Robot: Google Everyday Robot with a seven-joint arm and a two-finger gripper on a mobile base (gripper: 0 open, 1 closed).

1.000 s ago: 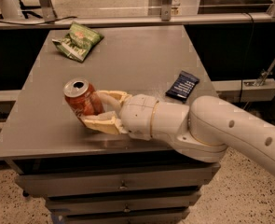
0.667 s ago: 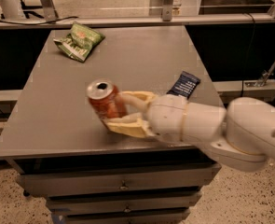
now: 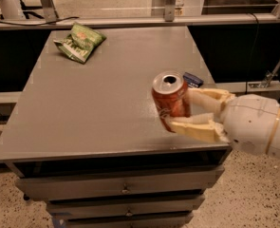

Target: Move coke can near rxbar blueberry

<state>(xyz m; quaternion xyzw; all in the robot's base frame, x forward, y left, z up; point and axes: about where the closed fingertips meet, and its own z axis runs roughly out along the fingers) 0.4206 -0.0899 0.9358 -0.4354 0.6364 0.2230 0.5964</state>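
Grey and flat, the table (image 3: 92, 108) fills most of the view, standing on a speckled floor (image 3: 6, 198) with a metal rail (image 3: 130, 22) running behind its far edge. Over its front right corner the gripper (image 3: 180, 109) reaches in from the right, its two cream fingers (image 3: 196, 129) clamped on either side of the coke can (image 3: 170, 96), one finger on the far side of the can and one on the near side. The bulky white arm (image 3: 256, 125) behind them lies nearly level and points left across the table's right edge. The can stands almost upright in the grip, leaning a little, with its silver top facing up and the mouth hole showing dark; what is inside cannot be seen. Its base is clear of the surface. Just behind the can, close to the table's right edge, lies the dark blue rxbar blueberry (image 3: 192, 79), partly hidden by the can and the far finger. Well apart, at the far left corner, a crumpled green chip bag (image 3: 80, 42) rests flat. Below the tabletop the drawers (image 3: 125, 189) are shut.
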